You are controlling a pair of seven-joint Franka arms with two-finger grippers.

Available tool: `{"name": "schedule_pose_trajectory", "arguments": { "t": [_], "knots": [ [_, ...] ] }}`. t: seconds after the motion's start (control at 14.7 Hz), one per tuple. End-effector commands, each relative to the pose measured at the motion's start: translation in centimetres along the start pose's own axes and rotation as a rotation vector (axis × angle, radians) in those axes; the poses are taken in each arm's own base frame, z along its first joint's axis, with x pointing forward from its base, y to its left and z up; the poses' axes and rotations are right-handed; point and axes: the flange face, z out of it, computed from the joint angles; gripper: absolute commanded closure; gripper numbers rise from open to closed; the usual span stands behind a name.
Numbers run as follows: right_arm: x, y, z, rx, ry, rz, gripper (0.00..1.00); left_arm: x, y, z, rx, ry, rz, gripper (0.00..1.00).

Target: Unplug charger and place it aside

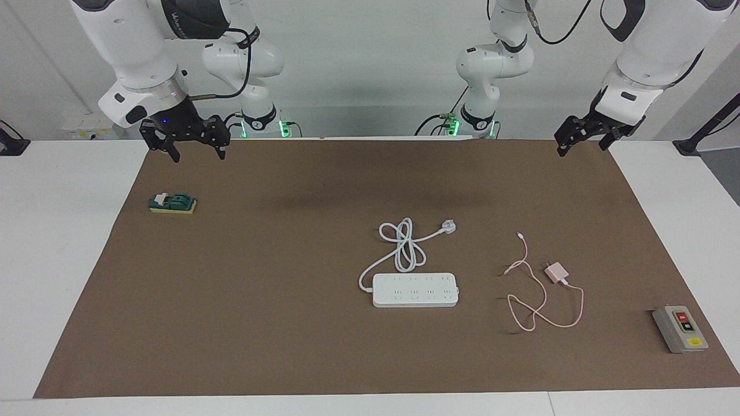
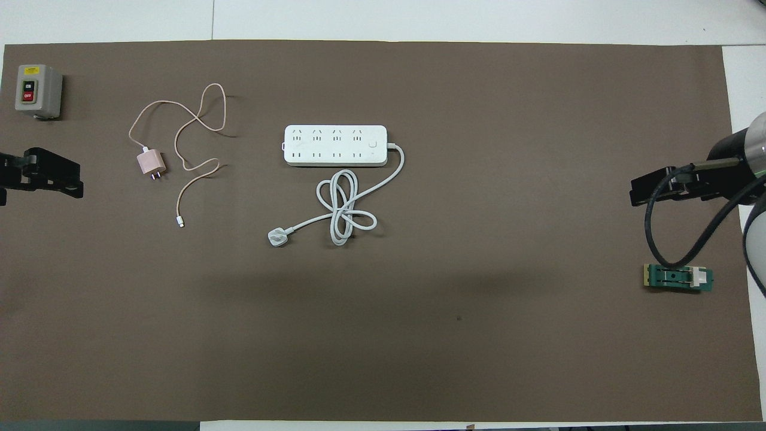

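The pale-pink charger [image 1: 556, 271] lies loose on the brown mat, beside the white power strip [image 1: 415, 289] toward the left arm's end, and is not in any socket. Its thin pink cable [image 1: 543, 300] loops around it and ends in a tiny white connector [image 1: 520, 234]. In the overhead view the charger [image 2: 149, 162] lies apart from the strip [image 2: 335, 145]. My left gripper [image 1: 583, 145] hangs open and empty over the mat's edge at the left arm's end. My right gripper [image 1: 196, 151] hangs open and empty over the mat at the right arm's end.
The strip's thick white cord is coiled nearer the robots and ends in a white plug [image 1: 449, 226]. A grey switch box [image 1: 680, 328] sits at the left arm's end. A green switch block [image 1: 173, 203] sits at the right arm's end.
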Motion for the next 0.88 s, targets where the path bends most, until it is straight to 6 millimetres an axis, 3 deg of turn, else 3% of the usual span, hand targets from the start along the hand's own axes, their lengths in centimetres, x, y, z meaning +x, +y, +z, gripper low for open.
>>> {"name": "schedule_pose_trajectory", "arguments": {
  "t": [0.0, 0.27, 0.82],
  "knots": [
    [-0.6, -0.1, 0.0, 0.013, 0.000, 0.017, 0.00, -1.3, -0.2, -0.6, 0.008, -0.011, -0.018, 0.00],
    [-0.6, -0.1, 0.0, 0.013, 0.000, 0.017, 0.00, -1.4, -0.7, -0.3, -0.003, -0.019, -0.015, 0.00],
    [-0.6, 0.0, -0.2, 0.014, 0.004, 0.017, 0.00, -1.6, 0.9, -0.5, -0.012, -0.019, 0.021, 0.00]
  ]
}}
